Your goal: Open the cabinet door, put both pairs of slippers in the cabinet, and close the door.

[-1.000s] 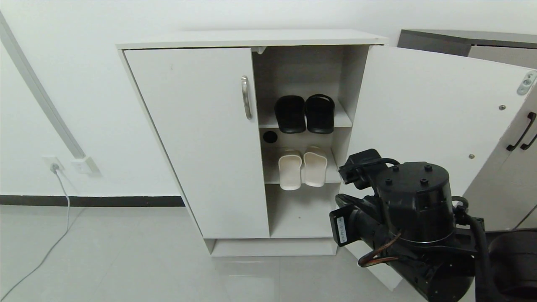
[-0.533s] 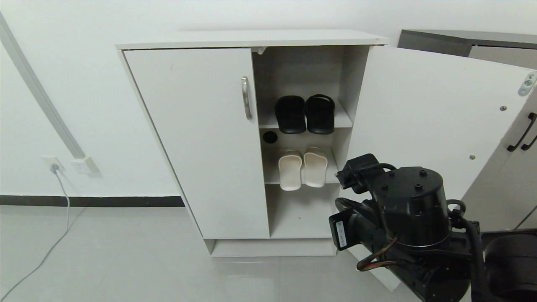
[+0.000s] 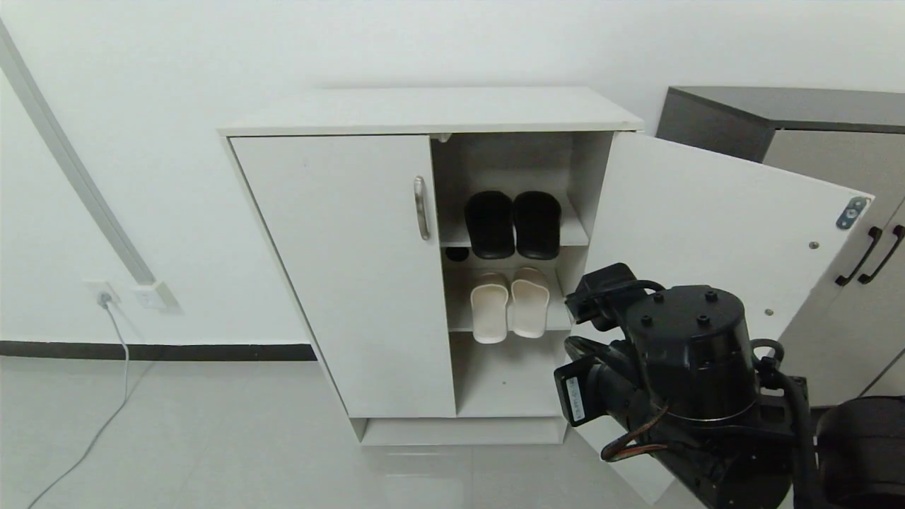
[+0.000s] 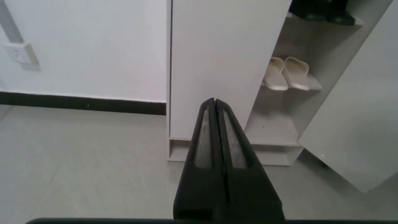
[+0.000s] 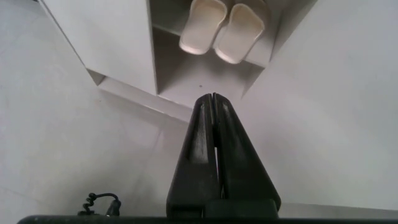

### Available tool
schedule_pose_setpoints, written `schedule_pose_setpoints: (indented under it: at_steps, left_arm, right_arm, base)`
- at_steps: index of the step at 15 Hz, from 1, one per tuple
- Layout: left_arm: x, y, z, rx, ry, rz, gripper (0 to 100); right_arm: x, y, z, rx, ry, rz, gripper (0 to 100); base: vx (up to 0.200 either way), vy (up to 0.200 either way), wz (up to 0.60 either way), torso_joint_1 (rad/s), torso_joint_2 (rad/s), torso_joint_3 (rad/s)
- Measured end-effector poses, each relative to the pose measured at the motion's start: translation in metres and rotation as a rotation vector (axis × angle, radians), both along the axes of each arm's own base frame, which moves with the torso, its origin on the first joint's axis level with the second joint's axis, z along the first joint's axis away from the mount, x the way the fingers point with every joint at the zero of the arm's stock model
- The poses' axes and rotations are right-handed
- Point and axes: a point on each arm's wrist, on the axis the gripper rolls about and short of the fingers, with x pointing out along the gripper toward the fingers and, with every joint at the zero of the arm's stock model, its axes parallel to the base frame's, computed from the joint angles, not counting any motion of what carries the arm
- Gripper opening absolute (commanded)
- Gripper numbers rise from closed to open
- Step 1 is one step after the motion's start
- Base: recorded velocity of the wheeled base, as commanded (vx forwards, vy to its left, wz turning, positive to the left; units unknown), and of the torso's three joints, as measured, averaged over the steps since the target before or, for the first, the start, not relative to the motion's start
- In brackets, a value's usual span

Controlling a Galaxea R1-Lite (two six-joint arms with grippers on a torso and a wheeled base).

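The cabinet (image 3: 431, 113) stands against the white wall (image 3: 212, 56) at the centre of the head view. Its left door (image 3: 346, 268) is shut and its right door (image 3: 707, 233) is swung wide toward the right of the frame. In the opened half, the black slippers (image 3: 512, 225) are set side by side on the upper shelf. The white slippers (image 3: 509, 307) are set side by side on the shelf beneath.

The right arm (image 3: 679, 367) is seen at the lower right of the head view, in front of the open door's lower part. A wall socket (image 3: 104, 291) with a cable is seen at the left and a grey cabinet (image 3: 813, 141) at the far right.

In the left wrist view, the left gripper (image 4: 214, 102) is held above the floor (image 4: 81, 162), facing the shut door. Its fingers (image 4: 204, 134) are pressed together with nothing between them. In the right wrist view, the right gripper (image 5: 212, 98) is pointed at the bottom compartment below the white slippers. Its fingers (image 5: 200, 134) are likewise closed on nothing.

Against the earlier frames, the whole head picture has shifted, so the camera has been moved: the cabinet is now seen lower and more of its top is shown. Both pairs are left on the same shelves.
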Motion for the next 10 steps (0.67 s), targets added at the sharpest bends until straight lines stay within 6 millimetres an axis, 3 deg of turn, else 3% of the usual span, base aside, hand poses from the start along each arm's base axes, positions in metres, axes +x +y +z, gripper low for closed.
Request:
schedule_pose_setpoints:
  at_steps: [10]
  left_arm:
    - [0.0, 0.0, -0.0002, 0.0, 0.001, 0.0, 0]
  right_arm:
    - [-0.0006, -0.0008, -0.0022, -0.009, 0.005, 0.001, 0]
  base:
    - [0.0, 0.0, 0.0, 0.146, -0.47, -0.328]
